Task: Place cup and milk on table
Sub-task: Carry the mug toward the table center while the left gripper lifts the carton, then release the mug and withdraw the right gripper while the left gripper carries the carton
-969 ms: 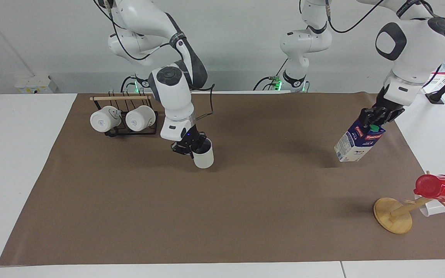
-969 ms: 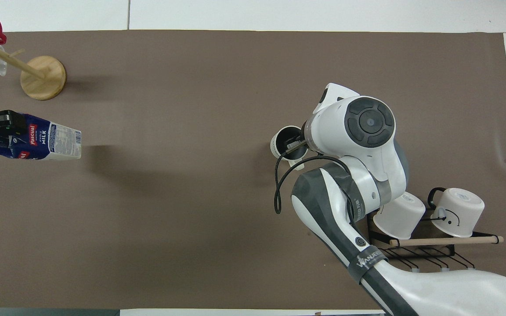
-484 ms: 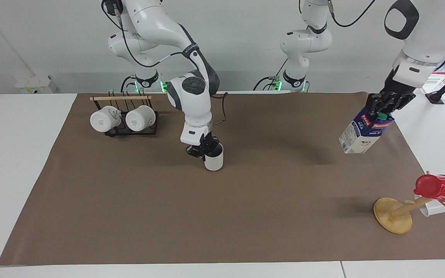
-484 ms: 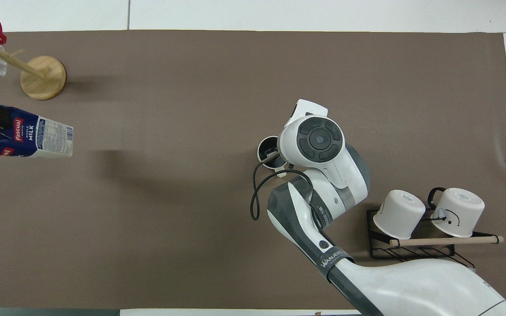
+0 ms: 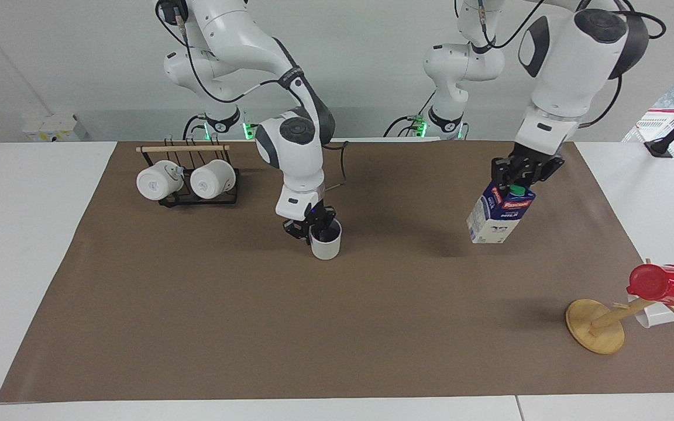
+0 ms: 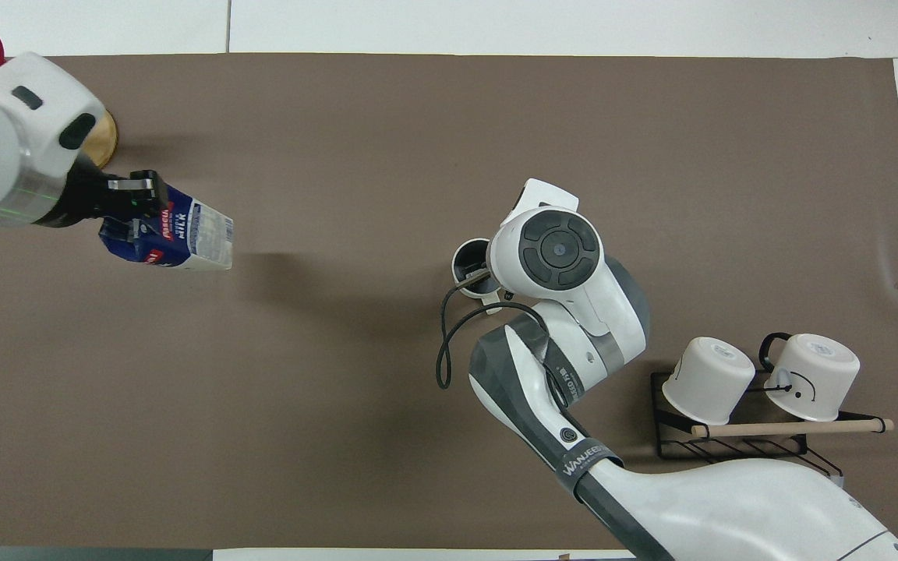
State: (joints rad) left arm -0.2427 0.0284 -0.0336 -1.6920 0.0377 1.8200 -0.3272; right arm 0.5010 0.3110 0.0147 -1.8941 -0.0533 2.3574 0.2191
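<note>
1. My right gripper is at the cup, one finger inside the rim; can't tell whether it's pinching or loose.
2. Cup stands upright on the table, on the brown sheet.
3. My left gripper is clamped on the top of the milk.
4. Milk hangs tilted, clear of the sheet.
5. Mug rack toward my right arm's end, cup tree toward my left's.

The white bench carried a brown sheet. On the sheet stood the cup, a mug rack and a wooden stand.
</note>
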